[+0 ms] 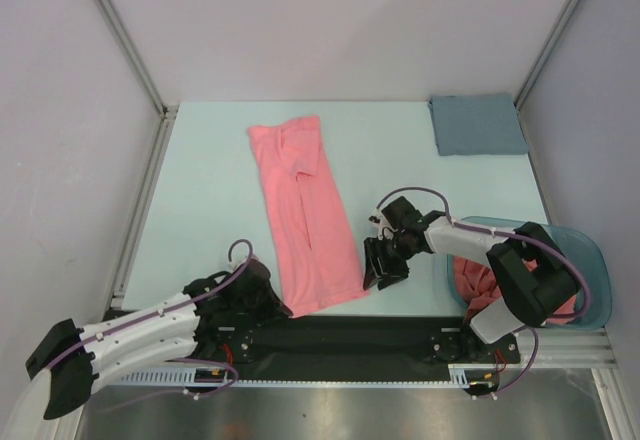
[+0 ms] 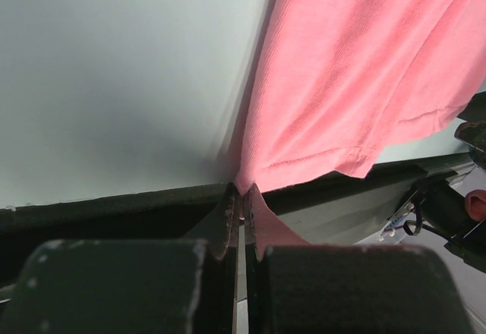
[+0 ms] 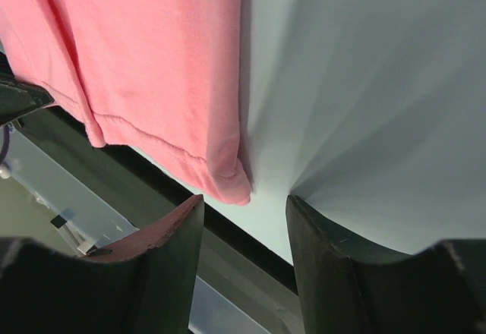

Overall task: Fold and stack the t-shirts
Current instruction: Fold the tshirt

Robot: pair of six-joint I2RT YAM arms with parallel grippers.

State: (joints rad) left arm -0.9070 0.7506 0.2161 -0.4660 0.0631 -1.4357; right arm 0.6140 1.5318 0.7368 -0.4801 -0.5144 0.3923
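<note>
The left tool [image 2: 241,199] pinches the t-shirt [image 1: 305,215] by its hem corner at the bench [image 1: 210,180] near edge; the right tool [image 3: 243,203], standing wide, should clamp the other corner before both lift.

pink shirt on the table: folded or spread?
Partly folded: the t-shirt lies as a long narrow strip, both sides turned in; no crosswise fold.

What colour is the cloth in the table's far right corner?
The cloth is plain grey-blue, clearest in the top view.
</note>
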